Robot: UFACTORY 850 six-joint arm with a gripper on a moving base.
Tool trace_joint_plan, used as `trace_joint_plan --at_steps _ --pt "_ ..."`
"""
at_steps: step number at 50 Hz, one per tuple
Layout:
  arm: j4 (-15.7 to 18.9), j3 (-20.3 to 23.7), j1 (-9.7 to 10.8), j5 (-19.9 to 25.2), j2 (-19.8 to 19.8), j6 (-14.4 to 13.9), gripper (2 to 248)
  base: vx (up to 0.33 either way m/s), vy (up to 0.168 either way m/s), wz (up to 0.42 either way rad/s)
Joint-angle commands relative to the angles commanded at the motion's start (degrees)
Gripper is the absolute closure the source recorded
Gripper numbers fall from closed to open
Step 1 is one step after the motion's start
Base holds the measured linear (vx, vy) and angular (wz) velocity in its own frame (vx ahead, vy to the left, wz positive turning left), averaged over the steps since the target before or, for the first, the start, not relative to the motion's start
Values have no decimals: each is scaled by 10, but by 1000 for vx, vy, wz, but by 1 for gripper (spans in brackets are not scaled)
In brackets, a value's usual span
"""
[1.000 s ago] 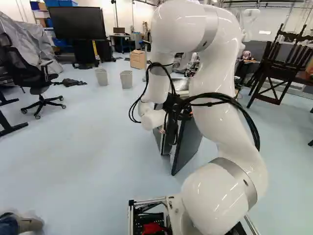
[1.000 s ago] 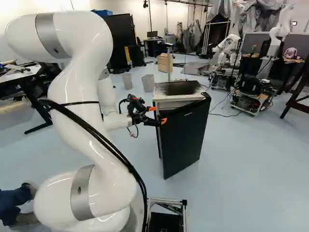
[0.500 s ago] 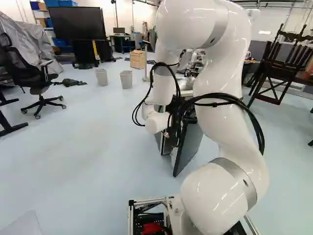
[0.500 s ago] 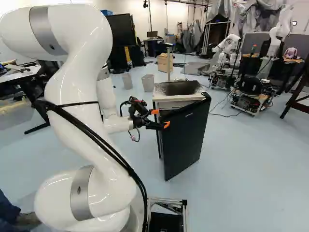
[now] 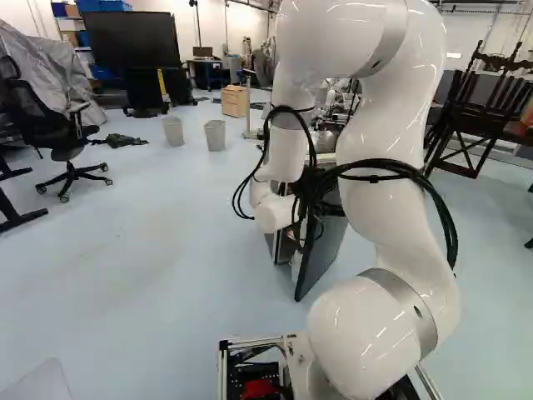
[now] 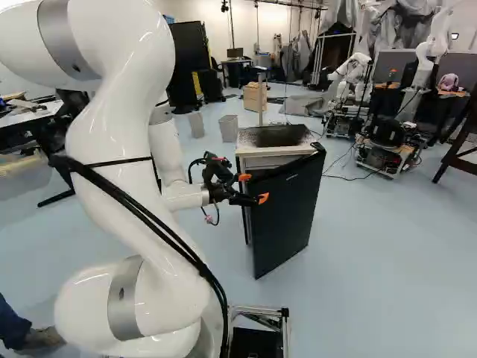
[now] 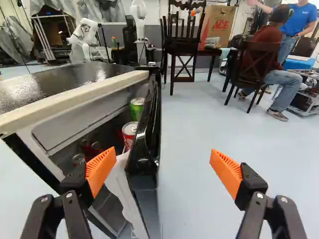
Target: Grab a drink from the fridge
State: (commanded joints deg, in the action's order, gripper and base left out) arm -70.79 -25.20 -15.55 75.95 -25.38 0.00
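Several cans (image 7: 130,130) visible past part-open fridge door (image 6: 285,216). Gripper (image 7: 163,162) spread wide, clamped on nothing. Likely the opening step; next, swing door wider.

Arm (image 6: 112,142): white, grey bands. End effector (image 6: 254,188): black; pads (image 7: 101,169) orange, ribbed. Fridge door (image 6: 287,220): black. Fridge top (image 7: 55,82): black, cream edge. Green can (image 7: 136,106). Red can (image 7: 129,131), white markings. Floor (image 6: 373,246) here: pale blue. Chair (image 5: 479,125), far right: dark brown.
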Motion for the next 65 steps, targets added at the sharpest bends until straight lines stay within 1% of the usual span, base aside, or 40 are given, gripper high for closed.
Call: trace_joint_plan --at_steps 16,35,65 --pt "0 20 27 7 12 0 3 0 0 0" --pt "0 39 65 15 22 0 3 0 0 0" --pt "0 52 140 29 30 0 3 0 0 0"
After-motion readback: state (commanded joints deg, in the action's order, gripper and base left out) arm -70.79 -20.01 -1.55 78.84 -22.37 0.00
